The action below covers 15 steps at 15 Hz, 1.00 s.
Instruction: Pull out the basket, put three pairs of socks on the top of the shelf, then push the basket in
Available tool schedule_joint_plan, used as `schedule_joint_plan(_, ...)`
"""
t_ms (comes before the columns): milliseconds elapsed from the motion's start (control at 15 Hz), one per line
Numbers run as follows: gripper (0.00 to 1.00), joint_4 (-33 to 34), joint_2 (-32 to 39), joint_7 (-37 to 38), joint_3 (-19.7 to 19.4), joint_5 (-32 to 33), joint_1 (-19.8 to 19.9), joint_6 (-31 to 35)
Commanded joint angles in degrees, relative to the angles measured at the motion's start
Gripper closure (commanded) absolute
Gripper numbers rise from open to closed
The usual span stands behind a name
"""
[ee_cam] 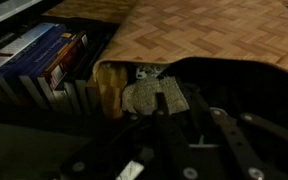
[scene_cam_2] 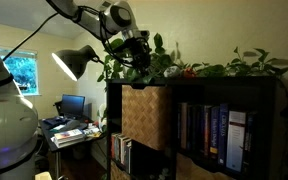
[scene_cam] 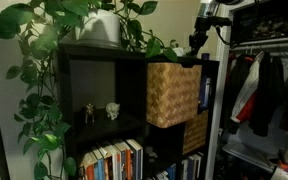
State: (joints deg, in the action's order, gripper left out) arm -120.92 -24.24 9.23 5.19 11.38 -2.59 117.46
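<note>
The tan woven basket [scene_cam: 172, 93] sticks out of the top cubby of the black shelf [scene_cam: 89, 75]; both also show in an exterior view, the basket [scene_cam_2: 144, 115] and the shelf [scene_cam_2: 224, 88]. My gripper [scene_cam: 197, 45] hangs just above the basket's open top, level with the shelf top [scene_cam_2: 134, 58]. In the dark wrist view the fingers [ee_cam: 176, 103] stand close together on a grey pair of socks [ee_cam: 144, 97], with the basket's weave [ee_cam: 214, 35] behind. The basket's inner side wall is beside the socks.
Leafy plants [scene_cam: 44, 60] and a white pot [scene_cam: 102, 28] crowd the shelf top. A darker brown basket [scene_cam: 194, 130] sits in the cubby below. Books [scene_cam_2: 212, 130] fill neighbouring cubbies. A clothes rack [scene_cam: 264, 90] stands beside the shelf. A desk lamp [scene_cam_2: 74, 62] stands near the arm.
</note>
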Motion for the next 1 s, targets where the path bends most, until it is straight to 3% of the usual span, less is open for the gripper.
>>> schedule_joint_plan(0, 0.95, -8.04, -7.35, 0.36, 0.89, -1.94, -0.84, 2.17)
schedule_joint_plan(200, 1.00, -12.48, -10.28, 0.89, 2.08, -3.11, -1.63, 3.94)
schedule_joint_plan(333, 0.97, -15.43, -11.15, 0.90, 2.59, -4.24, -2.37, 7.32)
schedule_joint_plan(933, 0.96, -22.80, -6.52, 0.32, 2.42, -10.05, -2.59, 20.96)
